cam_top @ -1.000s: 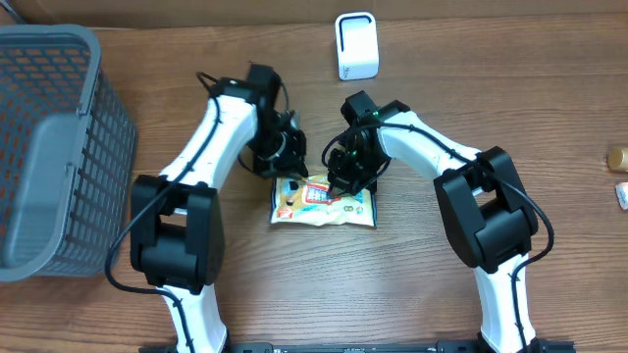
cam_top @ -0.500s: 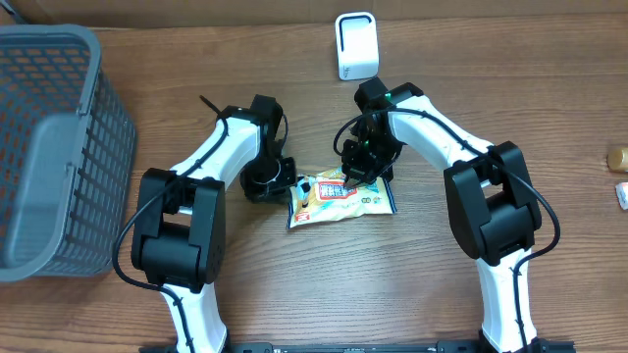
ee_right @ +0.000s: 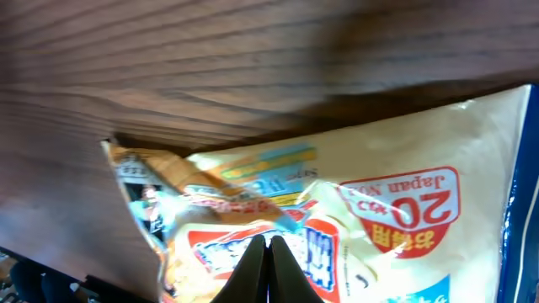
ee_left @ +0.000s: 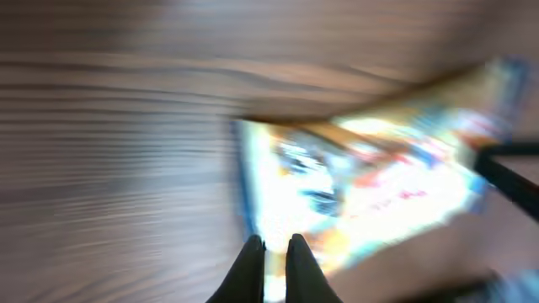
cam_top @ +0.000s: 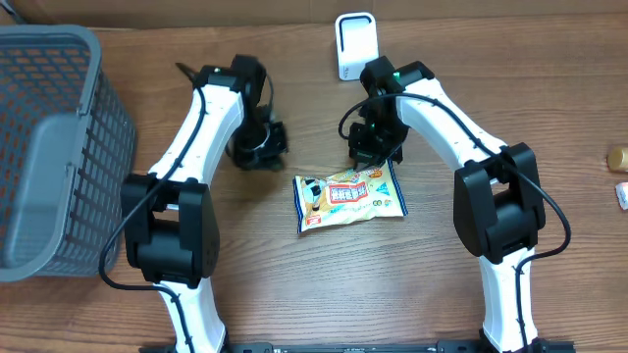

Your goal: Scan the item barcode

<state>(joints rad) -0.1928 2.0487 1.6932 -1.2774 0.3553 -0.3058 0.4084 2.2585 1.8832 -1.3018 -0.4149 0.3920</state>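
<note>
The glossy yellow-and-white snack packet (cam_top: 350, 194) lies printed face up near the middle of the wooden bench (cam_top: 294, 294), a little toward its right edge. No barcode shows on that face. It is probably underneath, so my judgement is that the packet has yet to be lifted and turned toward the small white upright scanner (cam_top: 355, 45) at the bench's far edge.

The right pincer (cam_top: 376, 147) sits at the packet's far edge with its jaws pressed fully together. Its wrist view shows the tips meeting over the printed film, with nothing plainly caught between them. Whether they nip a fold of film I cannot tell. The left pincer (cam_top: 258, 147) is likewise closed tight and holds nothing. It stands apart from the packet, toward the left and far side, and its wrist view is too blurred for detail.

The risks come mostly from the material. The film is thin, slick and puffed, with crimped ends and one crumpled corner. Closed tips pushing on it would likely skate it across the smooth grained wood rather than lift it. A pinch at one edge could let it droop or twist, creasing or hiding the code. The shiny surface may also throw glare at the scanner.

The grey plastic lattice basket (cam_top: 98, 147) at the left edge is well clear.
</note>
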